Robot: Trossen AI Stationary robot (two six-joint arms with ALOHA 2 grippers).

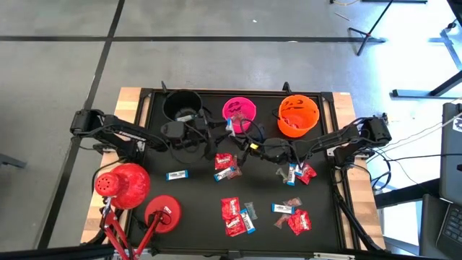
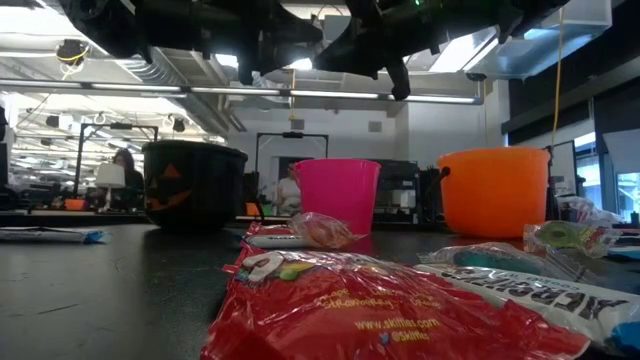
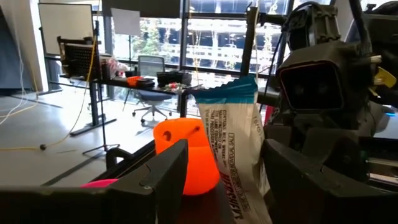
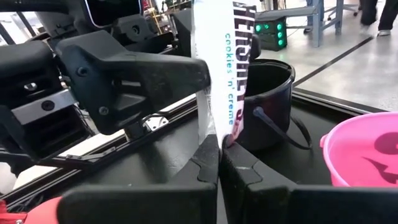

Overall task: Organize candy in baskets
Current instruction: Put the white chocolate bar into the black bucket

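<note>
Black surface fills the middle of the overhead frame. Three buckets sit in a row along its upper edge: black cauldron-shaped bucket at left, pink round bucket in the centre, orange jack-o'-lantern bucket at right.

Both arms meet mid-frame, just below the pink bucket. The right claw is pinched tight on the bottom edge of a white-and-blue "cookies 'n' creme" wrapped sweet, which it holds upright in the air, clear of the surface. The left claw is spread apart, one finger on each side of that wrapper and not gripping it.

Risks, as I judge them:
- It looks like a handover. If the right claw lets go before the left closes, the sweet drops to the surface or into the wrong bucket.
- The wrapper is thin and floppy and held by one edge only, so it could fold or slip sideways out of the left claw's fingers.
- The claws are very near each other, so fingers could knock together.
- The pink bucket is close and light, and a swing could tip it.

The sweet is flat, glossy and crinkled, with a blue top seam. Other candy, red packs and blue-white ones, lies scattered over the lower half of the surface, unsorted.
</note>
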